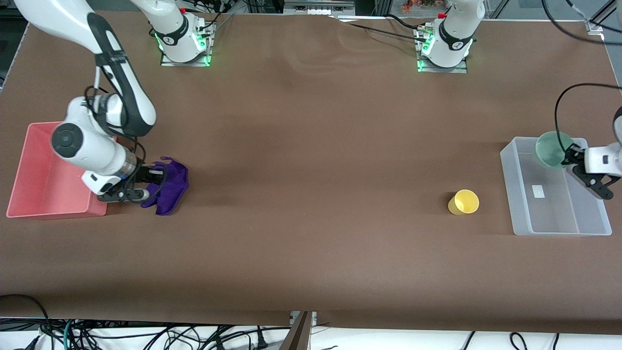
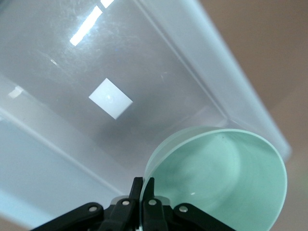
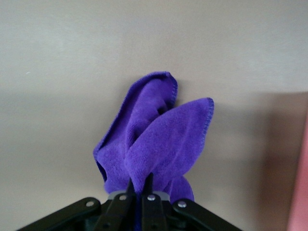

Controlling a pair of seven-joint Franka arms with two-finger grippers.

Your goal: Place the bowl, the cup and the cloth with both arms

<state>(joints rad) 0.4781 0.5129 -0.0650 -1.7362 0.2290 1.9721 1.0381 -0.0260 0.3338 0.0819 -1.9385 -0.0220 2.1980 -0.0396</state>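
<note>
Front view, right gripper [image 1: 151,181]: you see it at the right arm's end of the table, just beside the pink bin [image 1: 34,194], its fingers pinched on the purple cloth [image 1: 170,187].
Front view, cloth: it bunches out from the fingertips toward the table's middle, over the brown table [image 1: 311,194]; you cannot tell whether its low folds touch the surface.
Front view, left gripper [image 1: 566,156]: you find it at the left arm's end, over the clear plastic bin [image 1: 559,228], clamped on the rim of the mint-green bowl [image 1: 551,149].
Front view, bowl: held tilted on edge above the bin's end farther from the camera.
Front view, yellow cup [image 1: 464,202]: it stands upright on the table, mouth facing up, near the clear bin and well apart from both grippers.

Left wrist view, left gripper [image 2: 143,185]: the two fingers sit closed together on the bowl's [image 2: 226,173] thin rim.
Left wrist view, bin: below the fingertips you see the clear bin's floor [image 2: 57,62] with a white square label [image 2: 110,98] on it.

Right wrist view, right gripper [image 3: 139,185]: fingers closed on the cloth [image 3: 154,139], which rises from them in two folded lobes.
Right wrist view, pink bin [image 3: 299,192]: only an edge shows beside the gripper.
</note>
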